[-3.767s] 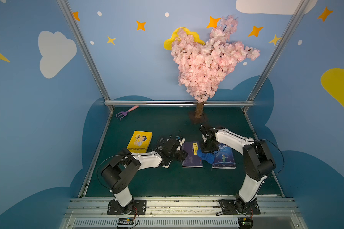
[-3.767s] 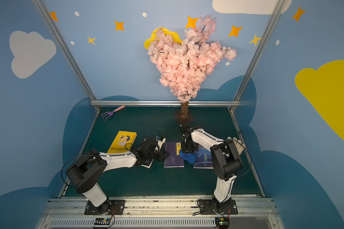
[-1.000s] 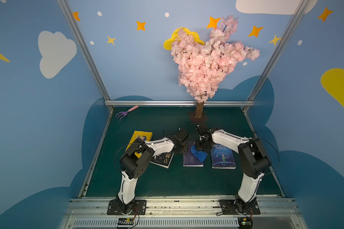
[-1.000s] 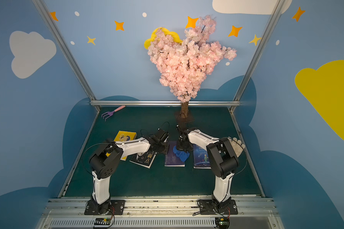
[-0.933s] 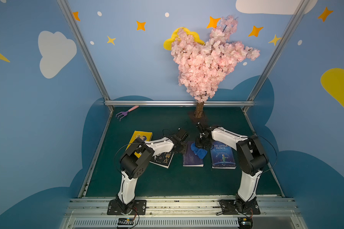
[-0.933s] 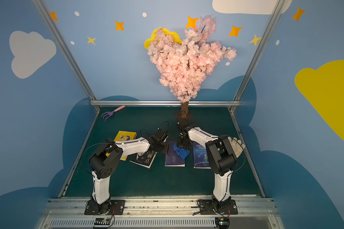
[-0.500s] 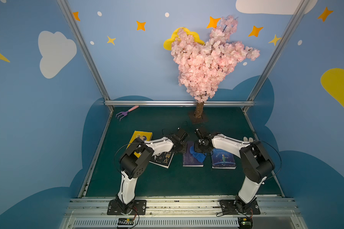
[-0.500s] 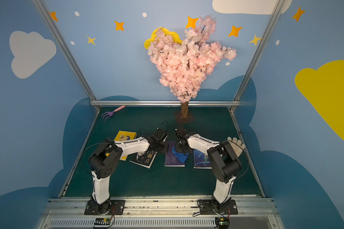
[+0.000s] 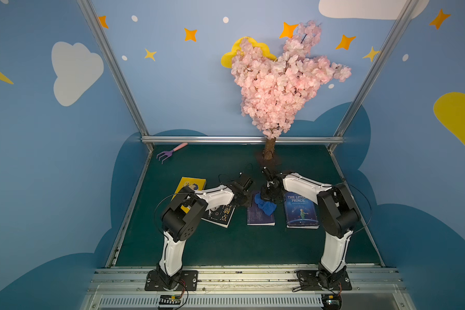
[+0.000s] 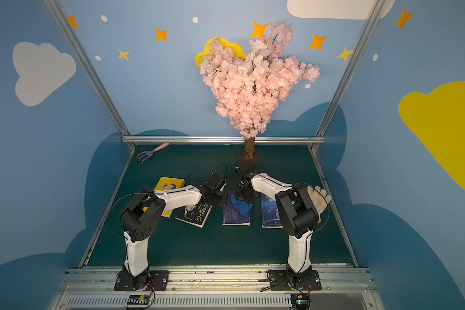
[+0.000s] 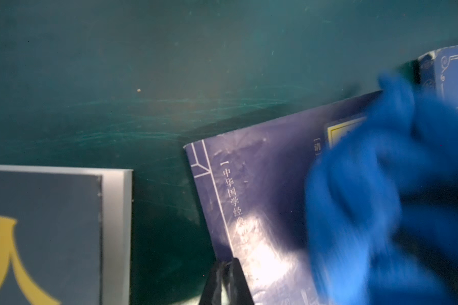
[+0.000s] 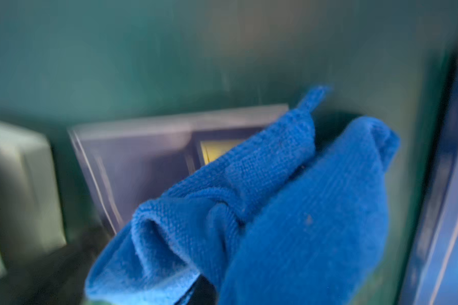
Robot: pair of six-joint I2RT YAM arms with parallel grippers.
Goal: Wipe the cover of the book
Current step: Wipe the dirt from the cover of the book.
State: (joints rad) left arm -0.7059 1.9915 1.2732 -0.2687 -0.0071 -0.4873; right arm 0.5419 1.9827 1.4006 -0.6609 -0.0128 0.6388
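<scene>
The purple book [image 9: 260, 216] lies mid-table; right gripper [image 9: 267, 197] clamps the blue cloth [image 9: 266, 208] at its cover's 1 o'clock corner, left gripper [image 11: 226, 274] closed empty, tips on the 10 o'clock edge. Risk — book skids under the stroke if that pin slips. Earlier the cloth sat at the 3 o'clock edge, left gripper back by the black book [image 9: 222, 216].

Four books are counted on the green mat [image 9: 226, 166]: one yellow book [image 9: 191, 185], one black book [image 9: 223, 215], one dark purple book [image 9: 259, 218] and one blue book [image 9: 301, 212]. One blue cloth [image 9: 264, 206] is seen. One purple rake [image 9: 169, 153] with a pink handle is counted, and one pink blossom tree [image 9: 279, 88]. One white glove [image 10: 318, 197] is made out in a top view. Two robot arms are counted, a left arm [image 9: 215, 197] and a right arm [image 9: 303, 185].
</scene>
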